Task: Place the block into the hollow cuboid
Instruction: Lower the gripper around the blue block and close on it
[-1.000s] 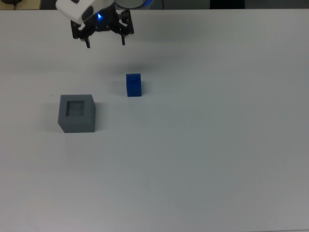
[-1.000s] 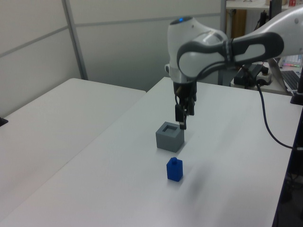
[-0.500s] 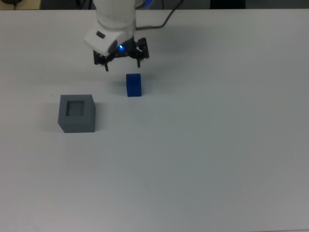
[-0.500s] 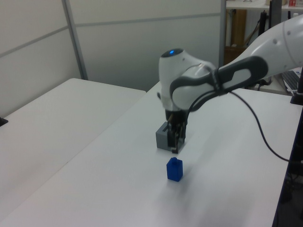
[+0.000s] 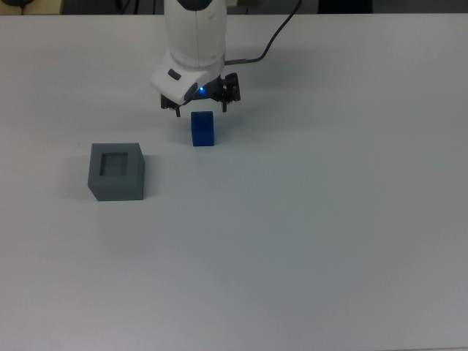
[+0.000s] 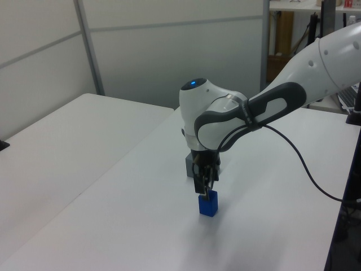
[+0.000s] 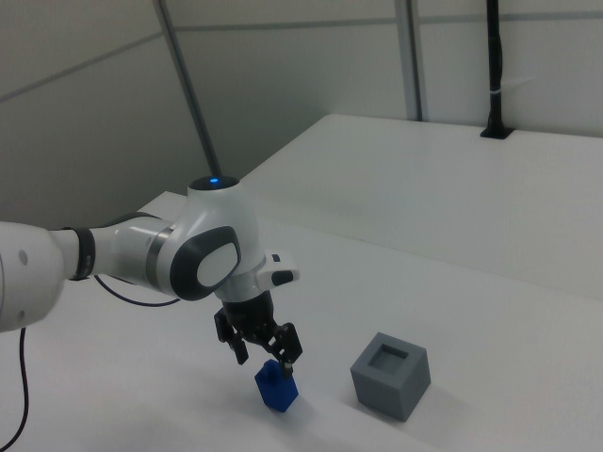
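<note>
Surface: a plain white table (image 5: 329,241), matte and bare over most of its area.
Block (image 5: 202,129): dark blue, standing upright on the table, toward the far edge in the top view.
Hollow cuboid (image 5: 116,171): grey, thick-walled, resting on the table with its square recess facing up.
Relation: in the top view the hollow cuboid sits to the left of the block and nearer the camera, the two apart with bare table between them.

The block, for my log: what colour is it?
Dark blue; the block shows best in the top view.
</note>
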{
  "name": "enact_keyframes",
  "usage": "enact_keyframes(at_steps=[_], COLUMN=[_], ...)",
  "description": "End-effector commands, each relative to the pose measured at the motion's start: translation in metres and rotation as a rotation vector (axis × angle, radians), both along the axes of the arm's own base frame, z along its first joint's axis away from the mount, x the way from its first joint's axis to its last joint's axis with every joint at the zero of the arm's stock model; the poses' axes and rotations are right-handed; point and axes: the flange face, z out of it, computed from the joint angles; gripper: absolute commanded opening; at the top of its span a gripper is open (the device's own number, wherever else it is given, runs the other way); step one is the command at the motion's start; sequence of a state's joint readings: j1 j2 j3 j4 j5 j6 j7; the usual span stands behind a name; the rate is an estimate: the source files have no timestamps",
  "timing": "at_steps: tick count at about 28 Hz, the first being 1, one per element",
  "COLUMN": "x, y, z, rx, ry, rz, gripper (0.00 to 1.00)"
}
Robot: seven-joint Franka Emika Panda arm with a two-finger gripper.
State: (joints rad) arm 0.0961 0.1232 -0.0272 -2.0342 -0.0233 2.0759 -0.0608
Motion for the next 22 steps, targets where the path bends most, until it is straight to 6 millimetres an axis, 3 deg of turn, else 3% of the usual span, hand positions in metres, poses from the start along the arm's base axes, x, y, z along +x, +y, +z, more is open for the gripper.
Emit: enact_keyframes(at_steps=[1,4,7,8,9,14,16,19,22], x=[0.0031,0.0037,0.0042,0.0038,0.0041,0.0045,0.0046,0.0046,0.0046], y=[0.0033,0.0042,0.0042,0.0050,0.0058,0.0058,0.0058,0.0058,0.0066], z=[-0.0137,-0.0175,-0.0185,-0.0201,-0.0194,-0.0187,-0.0196,-0.0196,-0.0192], rx=[-0.012,-0.014,-0.015,-0.015,-0.016,-0.017,-0.017,-0.017,-0.017], ry=[0.006,0.012,0.013,0.017,0.015,0.013,0.015,0.015,0.017], rz=[-0.010,-0.007,-0.006,-0.005,-0.002,0.002,0.006,0.008,0.012], gripper=[1.00,1.00,0.89,0.82,0.69,0.36,0.16,0.02,0.00])
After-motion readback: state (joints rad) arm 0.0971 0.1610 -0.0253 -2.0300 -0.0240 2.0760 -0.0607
